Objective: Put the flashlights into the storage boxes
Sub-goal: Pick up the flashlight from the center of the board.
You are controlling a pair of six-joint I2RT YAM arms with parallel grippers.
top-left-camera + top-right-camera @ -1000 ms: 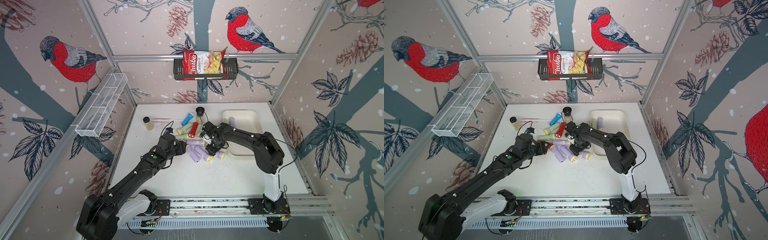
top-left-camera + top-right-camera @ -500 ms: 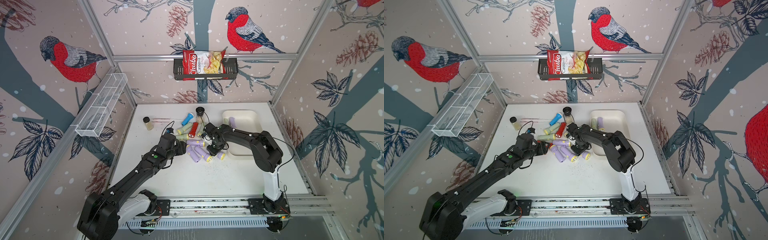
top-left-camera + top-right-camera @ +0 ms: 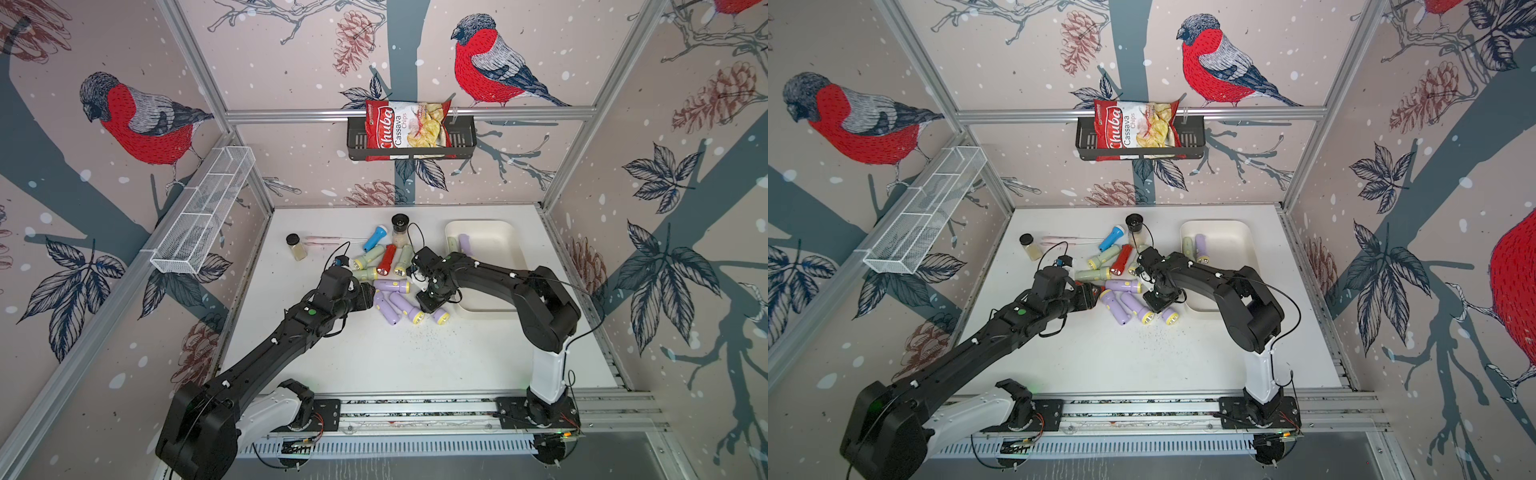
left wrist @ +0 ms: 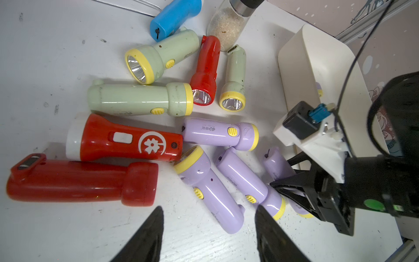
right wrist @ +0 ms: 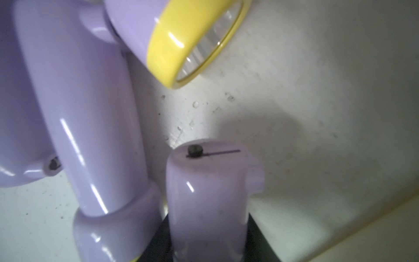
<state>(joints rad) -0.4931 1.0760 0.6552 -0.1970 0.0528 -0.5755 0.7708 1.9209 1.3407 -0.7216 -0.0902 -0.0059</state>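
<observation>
— Clamping a lilac flashlight [image 5: 208,192] in the right tool [image 3: 432,305], beside the tray [image 3: 494,266] at the surface's right edge. Why that one?
— Nearest, likely. Holding left tool [image 4: 208,207] apart, empty, over the heap [image 3: 388,286].

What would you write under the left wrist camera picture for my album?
Jumbled flashlights cover the white table as the right gripper clamps a lilac flashlight beside the cream tray.

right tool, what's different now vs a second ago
The right tool has closed on a lilac flashlight, the one nearest the tray. Unchanged: the left tool hangs open above the other flashlights, which lie where they were, and the tray has not moved.
</observation>
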